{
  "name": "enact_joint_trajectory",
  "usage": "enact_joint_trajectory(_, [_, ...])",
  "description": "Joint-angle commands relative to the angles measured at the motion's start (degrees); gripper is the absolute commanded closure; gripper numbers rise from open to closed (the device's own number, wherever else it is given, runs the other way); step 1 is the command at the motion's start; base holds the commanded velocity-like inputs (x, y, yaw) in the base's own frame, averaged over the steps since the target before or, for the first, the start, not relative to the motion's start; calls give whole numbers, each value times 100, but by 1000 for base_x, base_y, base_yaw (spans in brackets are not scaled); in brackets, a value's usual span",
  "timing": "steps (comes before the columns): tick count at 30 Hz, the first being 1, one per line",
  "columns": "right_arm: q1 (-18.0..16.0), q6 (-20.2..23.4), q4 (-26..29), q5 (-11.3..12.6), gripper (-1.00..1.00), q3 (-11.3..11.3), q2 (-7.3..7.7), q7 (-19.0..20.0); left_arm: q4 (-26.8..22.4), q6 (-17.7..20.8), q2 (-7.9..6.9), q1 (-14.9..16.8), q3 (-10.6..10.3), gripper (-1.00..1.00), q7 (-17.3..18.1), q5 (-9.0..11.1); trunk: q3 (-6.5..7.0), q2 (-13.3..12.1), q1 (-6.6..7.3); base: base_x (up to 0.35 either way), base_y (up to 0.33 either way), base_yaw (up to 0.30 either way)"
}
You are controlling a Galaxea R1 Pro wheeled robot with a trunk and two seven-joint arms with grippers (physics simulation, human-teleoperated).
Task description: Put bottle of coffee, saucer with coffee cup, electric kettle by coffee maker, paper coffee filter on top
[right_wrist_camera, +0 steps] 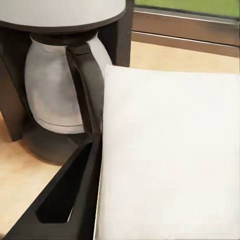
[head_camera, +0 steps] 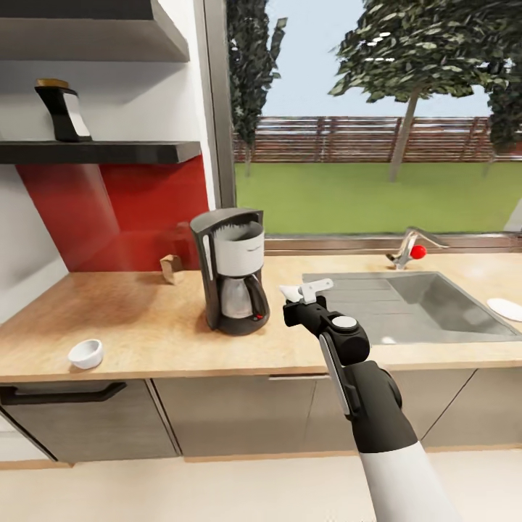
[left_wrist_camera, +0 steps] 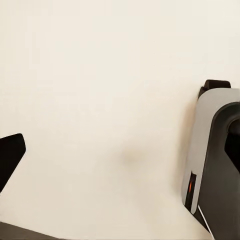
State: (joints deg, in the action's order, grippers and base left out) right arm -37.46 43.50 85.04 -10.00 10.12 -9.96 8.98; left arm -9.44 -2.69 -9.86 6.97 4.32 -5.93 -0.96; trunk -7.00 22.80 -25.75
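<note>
The black and white coffee maker (head_camera: pixel 228 272) stands on the wooden countertop (head_camera: pixel 145 319), with its metal carafe (right_wrist_camera: pixel 60 95) close in the right wrist view. Just right of it, at about mid height, my right gripper (head_camera: pixel 304 292) is shut on a white paper coffee filter (head_camera: pixel 291 292), a broad white sheet (right_wrist_camera: pixel 170 155) beside one black finger (right_wrist_camera: pixel 70 200). The bottle of coffee (head_camera: pixel 64 110) sits on the dark wall shelf (head_camera: pixel 130 151). A small white cup (head_camera: pixel 86 353) rests near the counter's front left edge. A white saucer (head_camera: pixel 505 309) lies at the far right. One left finger (left_wrist_camera: pixel 10 155) shows over pale floor.
A steel sink (head_camera: pixel 413 304) with a faucet (head_camera: pixel 413 250) fills the counter right of the gripper. A small brown box (head_camera: pixel 170 268) stands behind the coffee maker's left side. A window runs behind the counter. Part of the robot's grey body (left_wrist_camera: pixel 215 160) is in the left wrist view.
</note>
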Motion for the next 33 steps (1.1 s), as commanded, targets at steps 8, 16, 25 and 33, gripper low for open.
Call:
enact_joint_trajectory(8, [-7,29,4,-54,100,-2,-4,43,2,-30,2,5,7,-100,4,-22,14,12,-4,0,42,-275])
enact_joint_trajectory(16, [-7,27,-3,-54,100,-2,-4,43,11,-36,2,5,-16,-100,6,-27,20,12,-4,0,2,-62])
enact_joint_trajectory(25, [-7,29,-88,-54,100,-2,-4,51,20,-8,-22,2,26,-100,12,-20,20,12,-4,0,0,-3])
enact_joint_trajectory(33, [-994,1043,-133,-60,100,-2,-4,29,29,39,-63,6,29,-100,13,-2,20,12,-4,0,0,0])
